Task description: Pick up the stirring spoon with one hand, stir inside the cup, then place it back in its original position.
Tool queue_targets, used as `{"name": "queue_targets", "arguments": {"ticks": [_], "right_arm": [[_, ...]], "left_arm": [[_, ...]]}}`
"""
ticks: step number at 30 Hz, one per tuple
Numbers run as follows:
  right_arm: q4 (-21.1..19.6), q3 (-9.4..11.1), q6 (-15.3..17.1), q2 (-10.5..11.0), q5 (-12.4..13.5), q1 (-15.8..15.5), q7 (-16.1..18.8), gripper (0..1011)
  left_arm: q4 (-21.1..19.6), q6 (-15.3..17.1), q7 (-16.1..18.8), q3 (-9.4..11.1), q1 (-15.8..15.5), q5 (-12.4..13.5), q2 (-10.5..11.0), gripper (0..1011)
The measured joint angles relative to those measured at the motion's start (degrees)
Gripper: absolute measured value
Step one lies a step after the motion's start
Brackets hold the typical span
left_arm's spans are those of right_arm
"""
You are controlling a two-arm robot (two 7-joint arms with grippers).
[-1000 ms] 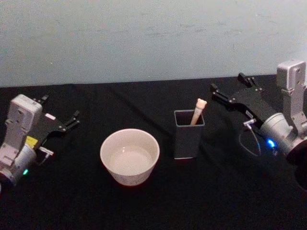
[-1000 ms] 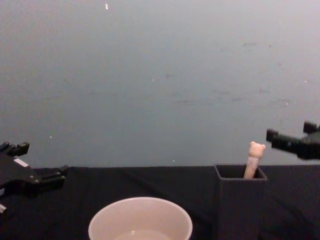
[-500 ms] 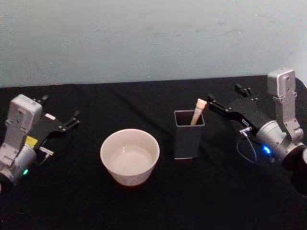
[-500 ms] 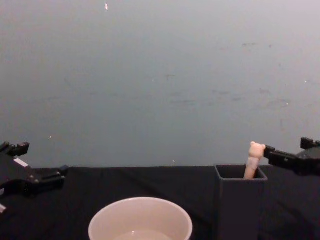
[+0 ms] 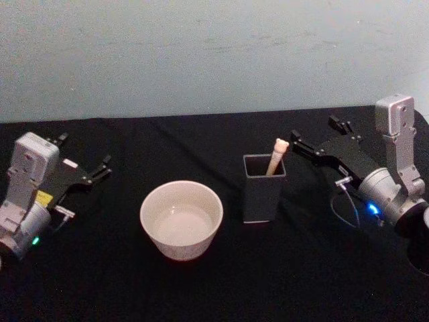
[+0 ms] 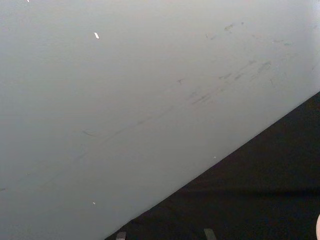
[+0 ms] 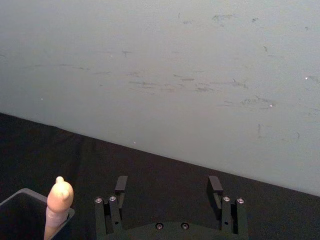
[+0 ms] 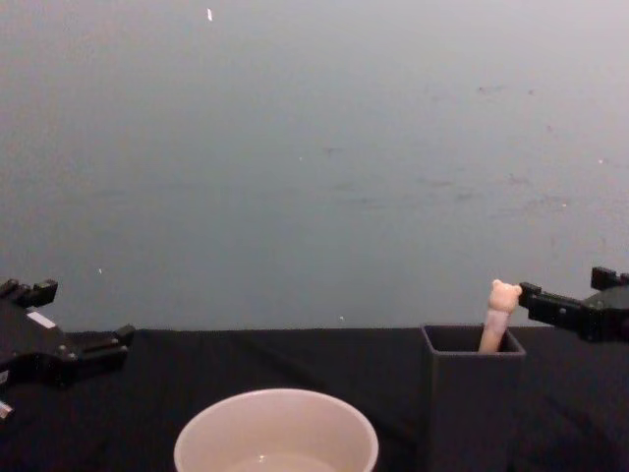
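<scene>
One cup (image 5: pixel 181 219), one holder (image 5: pixel 263 188) with one spoon (image 5: pixel 276 155). Two grippers: right gripper (image 5: pixel 319 137) near the spoon, left gripper (image 5: pixel 84 159) far left, both spread empty.

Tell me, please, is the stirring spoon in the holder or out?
In: the stirring spoon leans inside the dark holder, bear head above the rim.

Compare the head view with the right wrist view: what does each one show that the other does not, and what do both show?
Head view alone: the cup, the left gripper parked far left, and the right arm's body. Right wrist view: a closer look at the gap between the right gripper's open fingers, with nothing in it, beside the spoon. Both: the spoon standing in the holder, and the black table.
</scene>
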Motion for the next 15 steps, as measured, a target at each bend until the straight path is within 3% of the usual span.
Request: {"name": "queue_targets", "arguments": {"ticks": [15], "right_arm": [[-0.1, 0.0, -0.1, 0.1, 0.1, 0.0, 0.1, 1002]], "left_arm": [[0.0, 0.0, 0.0, 0.0, 0.0, 0.0, 0.0, 1001]]}}
